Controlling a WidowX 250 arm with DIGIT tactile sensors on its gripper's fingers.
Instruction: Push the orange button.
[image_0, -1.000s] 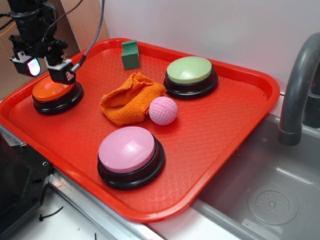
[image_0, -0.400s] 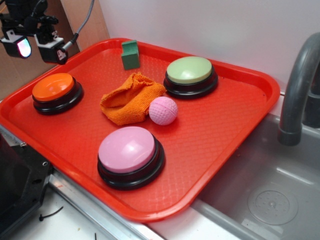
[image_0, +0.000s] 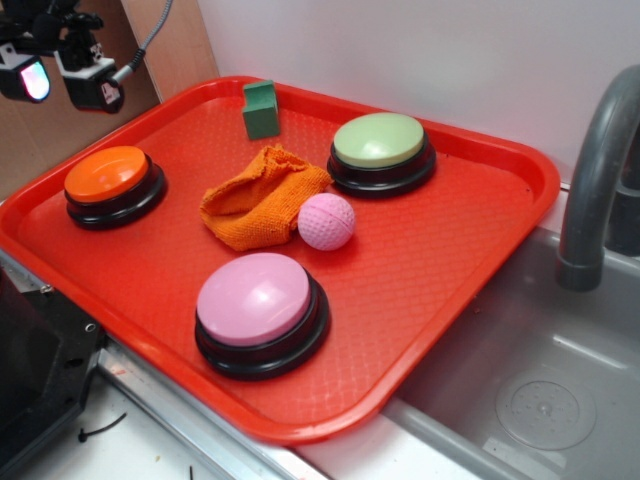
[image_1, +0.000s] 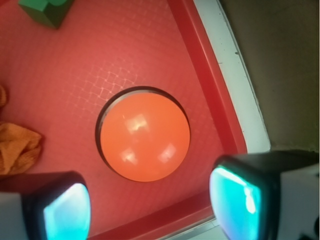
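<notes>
Hovering at the upper left of the frame, the gripper (image_0: 58, 78) hung with its claw spread wide and empty, clear of the orange button (image_0: 107, 172).

We saw the orange button sitting at the left end of a red tray (image_0: 470, 250) with a fine waffle texture, close to the tray's raised rim; in the wrist view the button (image_1: 143, 138) lay between and above the two glowing pads (image_1: 65, 212). We noted an orange cloth (image_0: 260, 198) mid-tray touching a pink ball (image_0: 327, 221), a pink button (image_0: 260, 305) nearer the lower edge, a pale green button (image_0: 381, 146) and a green block (image_0: 261, 109) toward the top. The tray overhung a grey sink (image_0: 540, 390) at lower right, beside a grey faucet (image_0: 595, 170), with a white wall (image_0: 430, 50) behind.
</notes>
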